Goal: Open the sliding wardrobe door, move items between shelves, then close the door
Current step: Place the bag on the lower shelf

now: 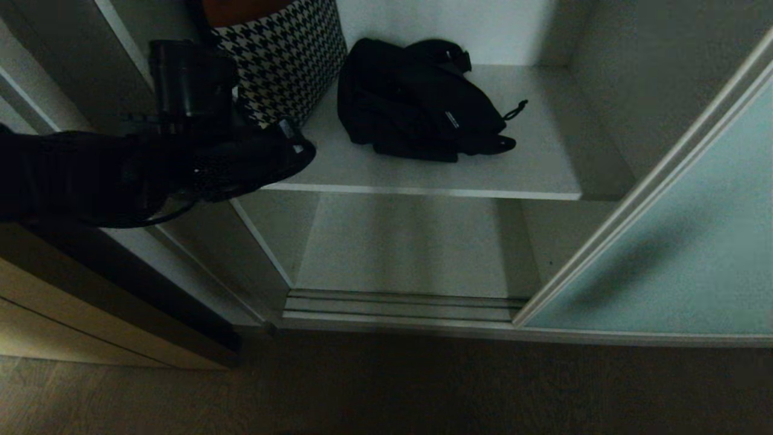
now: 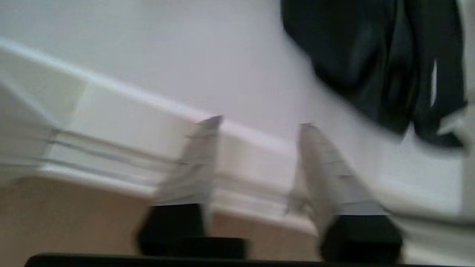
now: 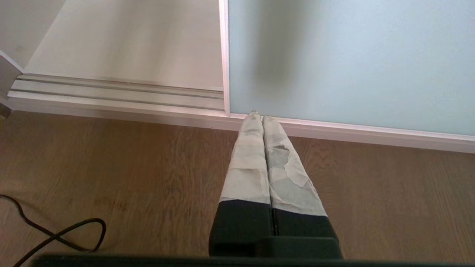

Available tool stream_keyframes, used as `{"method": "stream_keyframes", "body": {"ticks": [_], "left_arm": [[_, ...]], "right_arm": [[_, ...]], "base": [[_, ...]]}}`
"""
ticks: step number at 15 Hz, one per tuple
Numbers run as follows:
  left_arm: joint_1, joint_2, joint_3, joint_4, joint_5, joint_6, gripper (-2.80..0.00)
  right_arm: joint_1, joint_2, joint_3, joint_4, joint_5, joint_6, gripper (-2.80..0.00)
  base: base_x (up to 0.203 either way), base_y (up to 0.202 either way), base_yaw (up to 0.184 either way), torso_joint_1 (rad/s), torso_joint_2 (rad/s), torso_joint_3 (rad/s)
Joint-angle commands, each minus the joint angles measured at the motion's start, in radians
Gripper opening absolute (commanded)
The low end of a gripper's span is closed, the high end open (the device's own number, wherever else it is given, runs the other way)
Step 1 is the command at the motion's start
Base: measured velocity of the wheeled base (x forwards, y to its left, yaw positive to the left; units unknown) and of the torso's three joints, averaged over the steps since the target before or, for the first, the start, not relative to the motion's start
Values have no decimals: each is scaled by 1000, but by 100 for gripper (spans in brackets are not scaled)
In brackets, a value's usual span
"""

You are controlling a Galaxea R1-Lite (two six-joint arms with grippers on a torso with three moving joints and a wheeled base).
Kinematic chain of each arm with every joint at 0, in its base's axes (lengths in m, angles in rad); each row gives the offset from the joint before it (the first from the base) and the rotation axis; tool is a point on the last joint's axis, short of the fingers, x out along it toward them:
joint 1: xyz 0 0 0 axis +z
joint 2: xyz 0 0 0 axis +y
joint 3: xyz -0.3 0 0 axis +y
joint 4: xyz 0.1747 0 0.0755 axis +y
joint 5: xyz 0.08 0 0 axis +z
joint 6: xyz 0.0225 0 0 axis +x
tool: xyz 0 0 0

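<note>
The door stood open, both bags lay unmoved on the upper shelf, and the empty left gripper, jaws apart, was nearing them.

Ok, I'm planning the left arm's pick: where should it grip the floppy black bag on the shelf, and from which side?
Probably on the bunched top folds of the black bag, coming from the open front of the shelf and slightly above. It lies slumped flat with no firm edge showing, and the houndstooth bag stands at its left. The left gripper is open near the shelf's front edge.
</note>
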Motion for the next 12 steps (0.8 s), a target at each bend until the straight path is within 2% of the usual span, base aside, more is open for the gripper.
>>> {"method": "stream_keyframes", "body": {"ticks": [1, 4, 6, 8, 12], "left_arm": [[-21, 57, -42, -8, -15, -15, 0], [-38, 69, -70, -17, -99, -37, 0], [-38, 101, -64, -45, -146, -30, 0], [-37, 165, -81, -179, -154, -32, 0], [-38, 251, -171, -260, -159, -24, 0]], "right_arm": [[0, 1, 0, 0, 0, 0, -280], [0, 1, 0, 0, 0, 0, -280], [0, 0, 0, 0, 0, 0, -280], [0, 1, 0, 0, 0, 0, -280], [0, 0, 0, 0, 0, 0, -280]], "base": [[0, 0, 0, 0, 0, 0], [0, 0, 0, 0, 0, 0], [0, 0, 0, 0, 0, 0], [0, 0, 0, 0, 0, 0], [0, 0, 0, 0, 0, 0]]}}
